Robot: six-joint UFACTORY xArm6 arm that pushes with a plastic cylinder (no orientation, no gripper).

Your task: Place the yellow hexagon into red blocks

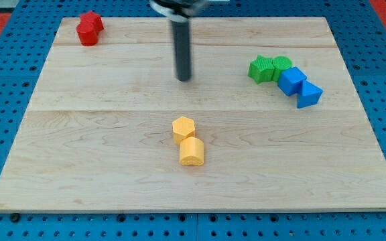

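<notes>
The yellow hexagon (184,127) lies near the middle of the wooden board (112,167), toward the view's bottom from my tip (183,78) and almost directly in line with it, with bare wood between the two. Touching the hexagon on its lower side is a second yellow block (191,152), rounded in outline, its exact shape hard to make out; it sits farther from the tip again and slightly to the view's right.

The arm carries no claw, so there are no jaws to be apart, together or clamped on anything: it ends in a plain dark rod, upright, whose tip touches no block.

The two red blocks (89,28) stand pressed together far to the view's left of the tip and a little toward the view's top, near the board's corner. To the tip's right, well apart, two green blocks (269,68) adjoin a blue block (291,81) and a blue wedge-like block (309,95), forming a chain slanting toward the view's bottom right.
</notes>
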